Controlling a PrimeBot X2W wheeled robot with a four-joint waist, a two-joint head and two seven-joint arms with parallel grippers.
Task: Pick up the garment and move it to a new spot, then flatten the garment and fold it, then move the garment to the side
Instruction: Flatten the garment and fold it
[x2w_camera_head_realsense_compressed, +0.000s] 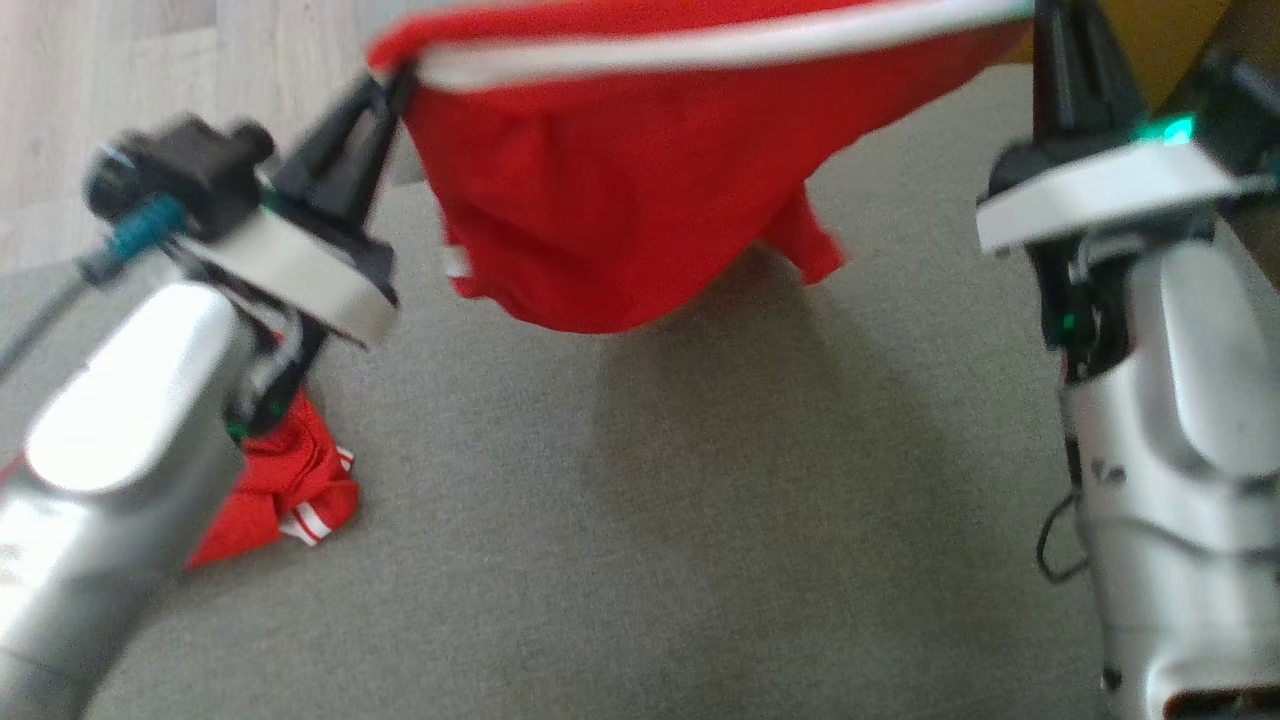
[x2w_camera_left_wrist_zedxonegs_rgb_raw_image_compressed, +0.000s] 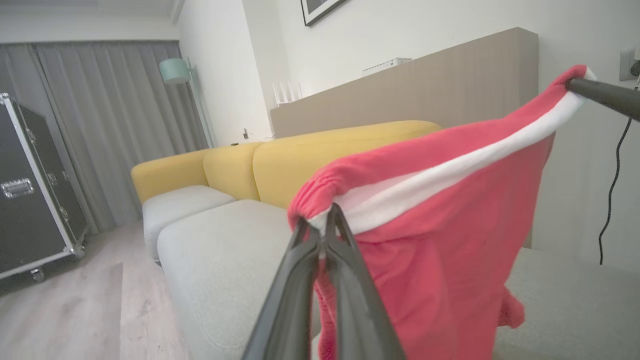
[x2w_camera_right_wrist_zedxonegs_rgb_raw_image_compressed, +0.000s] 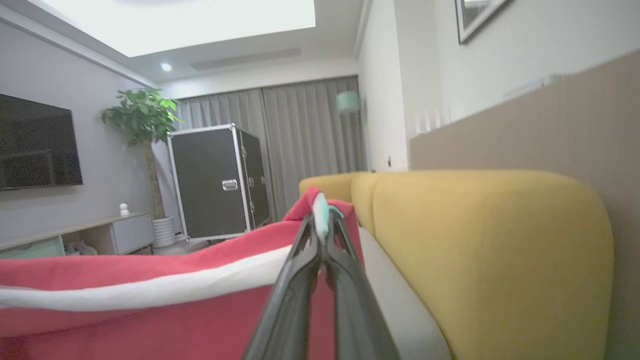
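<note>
Both grippers are up with the red garment strung between them. Your left gripper is clenched on one top corner at the upper left of the head view, and your right gripper is clenched on the opposite corner at the upper right. In the left wrist view the fingers pinch the gathered edge at lower centre; in the right wrist view the fingertips meet on cloth at centre frame.

Judgement on the hold: gripping two corners apart lets the weight of the cloth pull it open, so it can be lowered flat rather than bunched. The band between the grippers looks fairly taut, not slack.

Position: the garment hangs across the top centre of the head view, clear of the grey seat cushion, with its shadow on the cushion below it.

Appearance: the fabric is red, with a white band running just under the held top edge. The edge is puckered near the left corner, which suggests elastic. The body sags to a rounded low point, with a small flap lower right; the head view is motion-blurred, so seams can't be read.

A second red garment with white stripes lies crumpled at lower left, partly under your left forearm. The yellow backrest sits at the right of the right wrist view.
</note>
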